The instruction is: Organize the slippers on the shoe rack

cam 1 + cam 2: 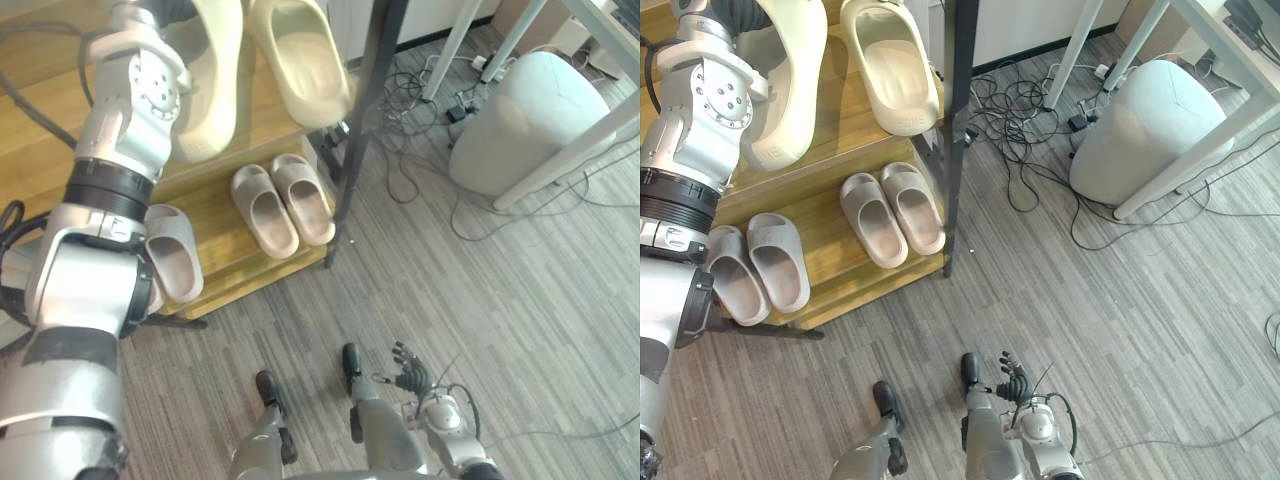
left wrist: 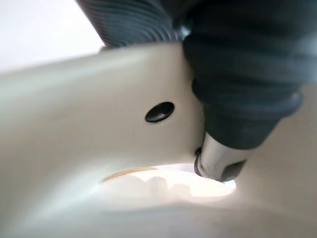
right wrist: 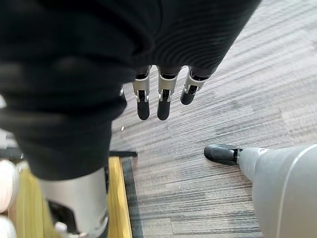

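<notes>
Floor: grey striped carpet (image 1: 1120,330) all round, fyi, with the wooden shoe rack (image 1: 828,240) standing on it up at your left.
Held slipper: the cream slipper (image 1: 790,80) is held just above the rack's top shelf. Its long axis runs front to back, and the near end is about at the shelf's front edge. It looks rolled partly onto its side, and I can't tell you which end is the toe.
Left hand: your left hand (image 2: 233,99) sits inside that slipper, right by a little vent hole (image 2: 159,112) in its wall. Gripping or not? It's gripping.
Its mate: the second cream slipper (image 1: 300,60) lies just beside it on the right, parallel and sole down. Toe points to the back of the rack, heel toward you.
Lower shelf: pinkish pair (image 1: 265,210) at the right end, grey pair (image 1: 780,260) at the left end. Each pair is side by side with toes pointing in.
Right hand: your right hand (image 1: 410,372) hangs low over the floor, well apart from the rack, fingers (image 3: 161,101) straight and relaxed.
Further out: black rack post (image 1: 365,120), loose cables (image 1: 1015,100), and a white pouf (image 1: 530,120) by white table legs (image 1: 560,162).
</notes>
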### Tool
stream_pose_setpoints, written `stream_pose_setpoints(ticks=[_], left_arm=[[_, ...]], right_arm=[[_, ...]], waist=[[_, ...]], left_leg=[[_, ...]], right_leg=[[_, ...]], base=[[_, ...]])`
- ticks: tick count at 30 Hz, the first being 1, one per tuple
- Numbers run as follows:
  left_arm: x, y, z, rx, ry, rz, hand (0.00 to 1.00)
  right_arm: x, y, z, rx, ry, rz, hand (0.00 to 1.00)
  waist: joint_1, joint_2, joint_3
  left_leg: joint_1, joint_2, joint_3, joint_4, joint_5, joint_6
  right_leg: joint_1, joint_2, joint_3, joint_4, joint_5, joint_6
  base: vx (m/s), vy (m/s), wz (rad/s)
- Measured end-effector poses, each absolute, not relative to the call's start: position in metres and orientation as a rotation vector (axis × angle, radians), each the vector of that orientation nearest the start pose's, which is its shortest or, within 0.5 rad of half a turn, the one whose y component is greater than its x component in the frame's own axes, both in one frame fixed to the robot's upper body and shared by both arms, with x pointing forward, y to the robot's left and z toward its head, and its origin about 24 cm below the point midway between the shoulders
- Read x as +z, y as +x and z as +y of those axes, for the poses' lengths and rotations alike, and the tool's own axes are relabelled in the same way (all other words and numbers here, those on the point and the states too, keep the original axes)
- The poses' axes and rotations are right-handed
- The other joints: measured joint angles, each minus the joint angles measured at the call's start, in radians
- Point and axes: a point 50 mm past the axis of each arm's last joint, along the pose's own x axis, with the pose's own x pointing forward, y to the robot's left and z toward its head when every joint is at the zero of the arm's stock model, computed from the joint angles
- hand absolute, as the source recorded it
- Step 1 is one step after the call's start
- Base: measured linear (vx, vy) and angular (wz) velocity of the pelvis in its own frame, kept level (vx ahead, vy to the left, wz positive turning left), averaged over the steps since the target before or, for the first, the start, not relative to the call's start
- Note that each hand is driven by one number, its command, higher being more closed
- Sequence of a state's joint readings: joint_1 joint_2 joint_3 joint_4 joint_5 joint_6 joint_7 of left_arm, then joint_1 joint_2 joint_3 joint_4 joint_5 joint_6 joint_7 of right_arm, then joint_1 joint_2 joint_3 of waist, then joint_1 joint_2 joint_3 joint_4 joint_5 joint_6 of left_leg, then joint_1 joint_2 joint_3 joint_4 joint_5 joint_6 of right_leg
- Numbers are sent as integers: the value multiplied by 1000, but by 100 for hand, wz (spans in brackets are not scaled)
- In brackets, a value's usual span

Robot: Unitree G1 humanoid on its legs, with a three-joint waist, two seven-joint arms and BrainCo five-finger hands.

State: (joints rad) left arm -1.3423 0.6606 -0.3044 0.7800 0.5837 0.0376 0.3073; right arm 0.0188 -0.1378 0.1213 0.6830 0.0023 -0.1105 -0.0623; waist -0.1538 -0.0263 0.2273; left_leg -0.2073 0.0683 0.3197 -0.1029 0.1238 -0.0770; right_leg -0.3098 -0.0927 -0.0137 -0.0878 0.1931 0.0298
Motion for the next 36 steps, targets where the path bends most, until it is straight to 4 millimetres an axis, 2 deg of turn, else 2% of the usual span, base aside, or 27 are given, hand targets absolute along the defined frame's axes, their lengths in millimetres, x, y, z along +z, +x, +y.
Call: stream_pose_setpoints(ticks=[5, 13, 22, 30, 36], left_arm=[[365, 384, 218, 582, 1223, -632, 0], [367, 384, 220, 590, 1213, -623, 0], [366, 384, 221, 590, 1205, -616, 0], [365, 386, 218, 583, 1187, -617, 0], [356, 390, 209, 550, 1171, -611, 0]], right_arm=[[-98, 193, -175, -2, -187, 593, 0], [-96, 188, -175, -14, -184, 579, 0], [-102, 176, -177, -24, -183, 609, 0], [-102, 176, -175, -14, -186, 608, 0], [-102, 176, -174, -2, -190, 604, 0]], waist=[[-16, 3, 2], [-28, 18, 11], [-31, 19, 11], [-31, 20, 12], [-29, 24, 14]], left_leg=[[-1, -1, -1, 0, -4, -4], [-1, -12, -4, 0, -9, -4], [-1, -16, -20, -1, -9, -3], [-1, -16, -40, -1, -8, -1], [-1, -17, -64, -1, -4, 3]], right_leg=[[-8, 0, 12, 0, 2, 1], [-10, -9, 15, 0, 2, 2], [-8, -12, 11, 0, 3, 3], [2, -14, -7, 0, 2, 5], [15, -15, -32, 0, 0, 6]], base=[[43, 72, -7], [45, 92, -1], [39, 85, 2], [41, 76, 7], [48, 77, 11]])
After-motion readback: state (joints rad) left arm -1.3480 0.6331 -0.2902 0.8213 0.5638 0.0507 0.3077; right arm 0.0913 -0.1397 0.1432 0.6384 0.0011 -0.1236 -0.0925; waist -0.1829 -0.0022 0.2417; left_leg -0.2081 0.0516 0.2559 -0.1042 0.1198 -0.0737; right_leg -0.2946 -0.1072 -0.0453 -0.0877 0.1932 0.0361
